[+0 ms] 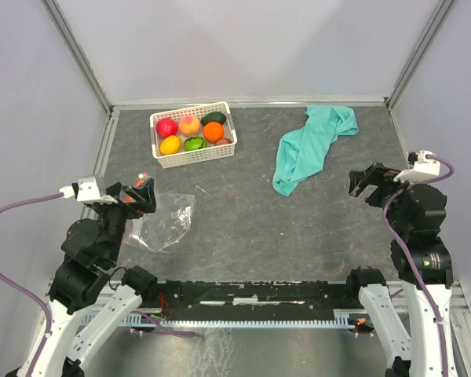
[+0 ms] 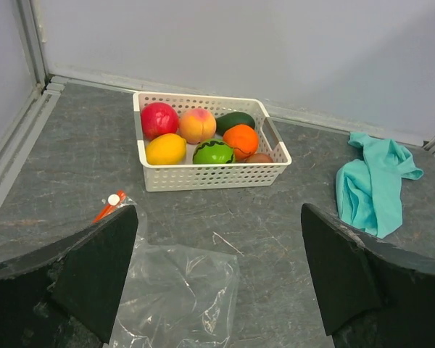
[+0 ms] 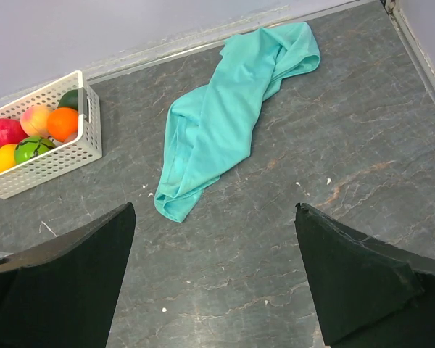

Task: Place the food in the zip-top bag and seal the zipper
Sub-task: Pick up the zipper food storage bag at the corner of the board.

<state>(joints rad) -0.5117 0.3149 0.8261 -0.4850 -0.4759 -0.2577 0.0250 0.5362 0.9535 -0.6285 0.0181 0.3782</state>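
The food lies in a white perforated basket at the back left: red, peach, dark green, orange, yellow, green and brownish pieces, also in the left wrist view. The clear zip-top bag lies flat on the table near the left arm, also in the left wrist view. Its red-orange zipper with a white slider shows at the bag's far left corner. My left gripper is open and empty, above the bag. My right gripper is open and empty over bare table at the right.
A teal cloth lies crumpled at the back right, also in the right wrist view. Grey walls and metal rails border the table on three sides.
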